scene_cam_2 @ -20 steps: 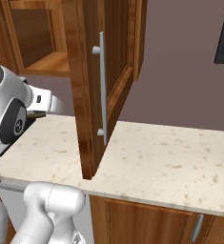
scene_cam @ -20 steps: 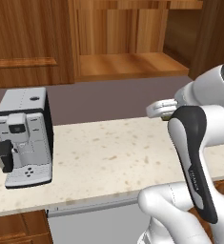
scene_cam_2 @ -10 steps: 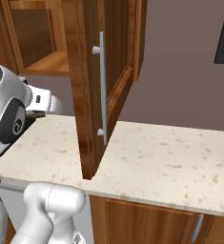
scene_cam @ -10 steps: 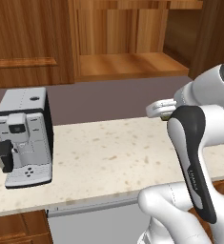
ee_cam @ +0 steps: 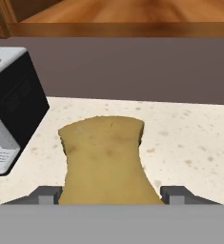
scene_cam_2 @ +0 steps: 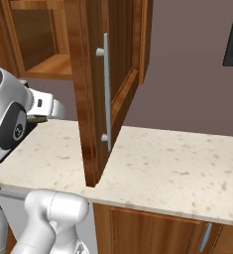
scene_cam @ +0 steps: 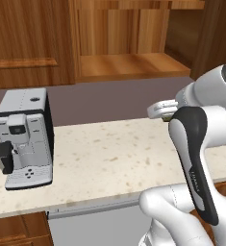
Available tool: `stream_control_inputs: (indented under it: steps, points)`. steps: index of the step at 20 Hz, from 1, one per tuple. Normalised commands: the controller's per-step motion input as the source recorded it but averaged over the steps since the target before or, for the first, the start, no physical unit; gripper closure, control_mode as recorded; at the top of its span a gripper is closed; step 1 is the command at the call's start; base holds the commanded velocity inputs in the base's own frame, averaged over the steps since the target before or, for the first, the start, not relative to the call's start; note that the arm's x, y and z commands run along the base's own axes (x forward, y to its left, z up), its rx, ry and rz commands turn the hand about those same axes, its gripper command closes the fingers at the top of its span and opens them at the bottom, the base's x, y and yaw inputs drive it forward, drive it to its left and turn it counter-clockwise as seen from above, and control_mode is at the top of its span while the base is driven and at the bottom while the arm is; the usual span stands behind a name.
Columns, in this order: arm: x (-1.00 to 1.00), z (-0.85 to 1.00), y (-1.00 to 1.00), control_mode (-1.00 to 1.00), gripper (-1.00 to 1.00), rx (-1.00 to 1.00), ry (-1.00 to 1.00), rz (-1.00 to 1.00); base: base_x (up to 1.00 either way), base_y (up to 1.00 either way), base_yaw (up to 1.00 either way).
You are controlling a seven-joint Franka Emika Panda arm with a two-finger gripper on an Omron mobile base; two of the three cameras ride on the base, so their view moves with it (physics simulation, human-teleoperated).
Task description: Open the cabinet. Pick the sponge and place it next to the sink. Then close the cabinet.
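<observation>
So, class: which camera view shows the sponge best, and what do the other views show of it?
The hand view shows it best: the sponge fills the middle, a yellowish-olive block between the gripper fingertips, above the speckled counter. In the left and right base views the hand is in sight, but only a sliver of the sponge shows beneath it.

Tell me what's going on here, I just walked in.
A white robot arm has a yellowish sponge clamped in its gripper, held above the speckled counter close to a coffee machine. The upper cabinet stands wide open, its door with the long silver handle swung out over the counter, and its shelf looks bare. The sponge has not been set down yet, and the cabinet has yet to be closed.
</observation>
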Motion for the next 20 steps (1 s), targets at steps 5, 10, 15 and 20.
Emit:
stream_control_inputs:
  steps: [5,10,15,20]
  points:
    - [0.00,0.00,0.00,1.00,1.00,0.00,0.00,0.00,-0.04,0.00,0.00]
    - [0.00,0.00,0.00,1.00,1.00,0.00,0.00,0.00,-0.68,0.00,0.00]
    - [0.00,0.00,0.00,1.00,1.00,0.00,0.00,0.00,-0.80,0.00,0.00]
    - [0.00,0.00,0.00,1.00,1.00,0.00,0.00,0.00,-0.87,0.00,-0.11]
